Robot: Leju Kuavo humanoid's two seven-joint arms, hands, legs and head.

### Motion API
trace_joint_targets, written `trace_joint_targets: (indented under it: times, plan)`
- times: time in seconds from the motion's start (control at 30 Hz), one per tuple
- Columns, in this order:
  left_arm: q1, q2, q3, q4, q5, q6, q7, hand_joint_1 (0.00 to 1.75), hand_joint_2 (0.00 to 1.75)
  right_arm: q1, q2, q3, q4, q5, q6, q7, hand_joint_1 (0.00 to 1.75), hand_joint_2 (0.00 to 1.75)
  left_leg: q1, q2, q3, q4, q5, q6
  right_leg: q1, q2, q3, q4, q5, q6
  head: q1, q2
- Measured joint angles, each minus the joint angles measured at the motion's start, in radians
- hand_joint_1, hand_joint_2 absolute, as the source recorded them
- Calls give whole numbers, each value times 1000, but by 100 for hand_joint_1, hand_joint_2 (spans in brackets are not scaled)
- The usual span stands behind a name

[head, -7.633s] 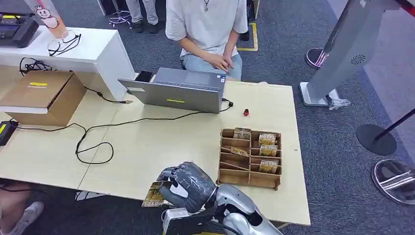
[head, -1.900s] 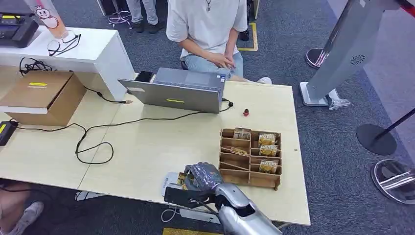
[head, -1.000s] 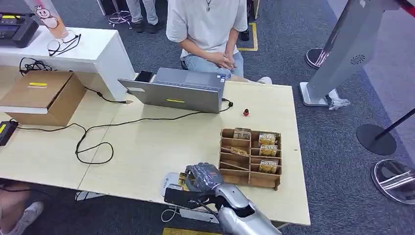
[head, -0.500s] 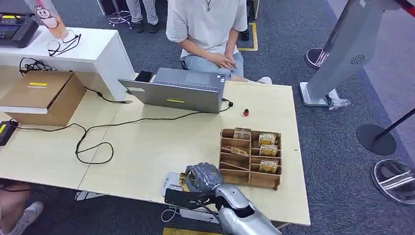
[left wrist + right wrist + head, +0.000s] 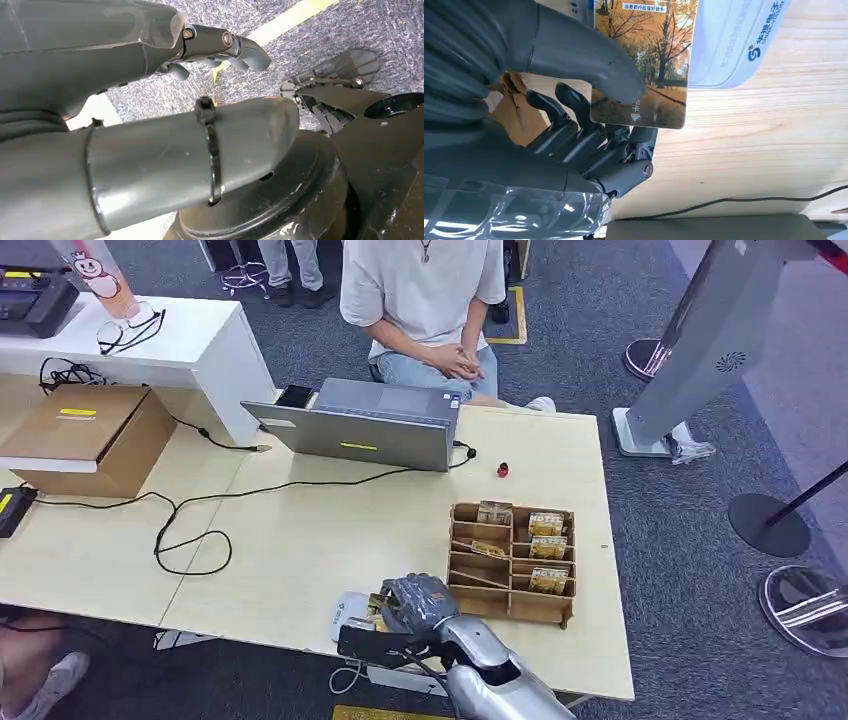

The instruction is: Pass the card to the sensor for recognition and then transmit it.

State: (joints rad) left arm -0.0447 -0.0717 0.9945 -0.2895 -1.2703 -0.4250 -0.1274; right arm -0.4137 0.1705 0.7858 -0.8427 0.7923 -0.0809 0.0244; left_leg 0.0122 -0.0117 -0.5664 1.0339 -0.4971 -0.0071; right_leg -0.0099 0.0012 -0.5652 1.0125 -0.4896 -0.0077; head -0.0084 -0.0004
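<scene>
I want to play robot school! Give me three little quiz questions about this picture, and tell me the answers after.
1. True or false: the right robot hand holds a card with autumn trees on it.
2. What is the card over: A) the laptop, B) the white sensor, C) the cardboard box?
3. Fill in: the wooden organizer has more ____ in its compartments.

Key: 1 true; 2 B; 3 cards.
</scene>
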Motion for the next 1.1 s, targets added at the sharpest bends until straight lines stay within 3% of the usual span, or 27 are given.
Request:
trace_joint_targets:
  times: [1.1]
  plan:
    - [0, 0, -6, 0, 14, 0, 0, 0, 0, 0, 3, 0, 15, 7, -14, -8, 175, 175, 0, 0, 0, 0, 0, 0, 0, 0, 0, 0, 0, 0, 0, 0]
